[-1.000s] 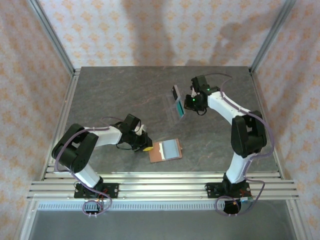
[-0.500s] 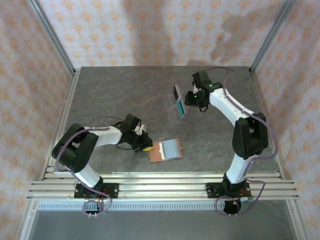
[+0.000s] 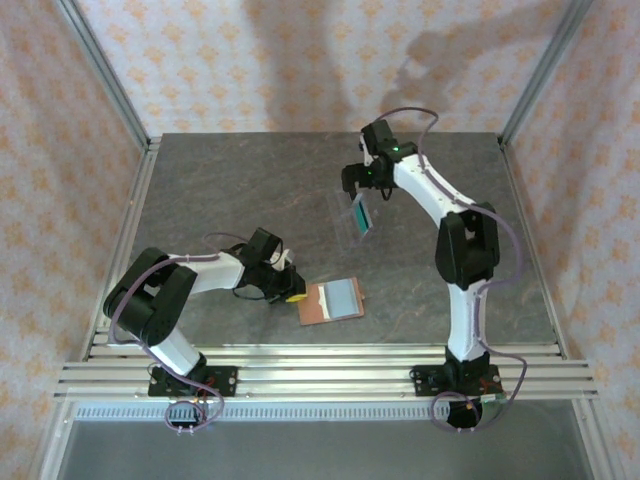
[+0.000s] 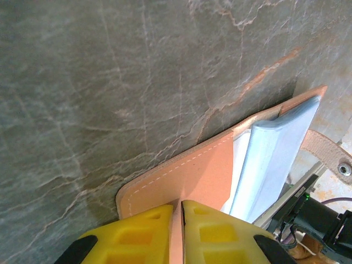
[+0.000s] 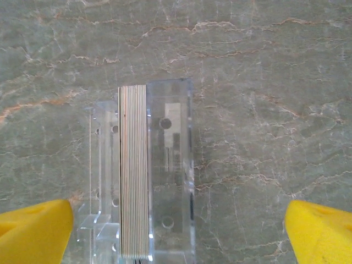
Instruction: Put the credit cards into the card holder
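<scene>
Left gripper (image 4: 177, 212) pinches the holder (image 4: 192, 176) by its tan edge, near the table's (image 3: 220, 190) front. Right gripper (image 5: 176, 231) gapes wide, empty, over the cards (image 5: 133, 170) (stacked on edge) in a clear stand (image 5: 171, 165).

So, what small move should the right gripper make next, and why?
Probably lower the open right gripper around the upright stack of thin cards in the clear plastic stand: its jaws stand wide, and the left gripper pinches the tan leather card holder.
</scene>
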Available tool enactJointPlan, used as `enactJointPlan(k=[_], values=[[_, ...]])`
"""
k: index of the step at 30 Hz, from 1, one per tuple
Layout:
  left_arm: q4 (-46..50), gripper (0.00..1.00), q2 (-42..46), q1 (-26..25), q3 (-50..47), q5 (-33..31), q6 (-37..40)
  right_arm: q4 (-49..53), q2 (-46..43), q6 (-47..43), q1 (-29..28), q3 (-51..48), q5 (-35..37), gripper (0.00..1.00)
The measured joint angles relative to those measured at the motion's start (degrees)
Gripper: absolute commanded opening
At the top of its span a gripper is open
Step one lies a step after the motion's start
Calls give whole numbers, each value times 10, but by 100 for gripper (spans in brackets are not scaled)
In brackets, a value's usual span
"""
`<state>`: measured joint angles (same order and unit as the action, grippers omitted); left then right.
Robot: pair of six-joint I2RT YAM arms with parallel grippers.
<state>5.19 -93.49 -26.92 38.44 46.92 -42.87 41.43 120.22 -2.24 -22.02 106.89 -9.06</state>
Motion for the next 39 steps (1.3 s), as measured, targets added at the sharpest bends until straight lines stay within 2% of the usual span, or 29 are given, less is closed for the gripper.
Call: enactJointPlan(k=[12, 23, 33, 39], values=[[6, 15, 0, -1, 4, -1, 10, 28, 64, -35, -13, 47, 84, 99], [6, 15, -2, -6, 5, -5, 10, 35, 62, -41, -22, 47, 161, 99], [6, 15, -2, -9, 5, -7, 20, 49, 54, -54, -22, 47, 200, 100], [7, 15, -4, -9, 7, -6, 23, 54, 47, -61, -22, 47, 214, 95]])
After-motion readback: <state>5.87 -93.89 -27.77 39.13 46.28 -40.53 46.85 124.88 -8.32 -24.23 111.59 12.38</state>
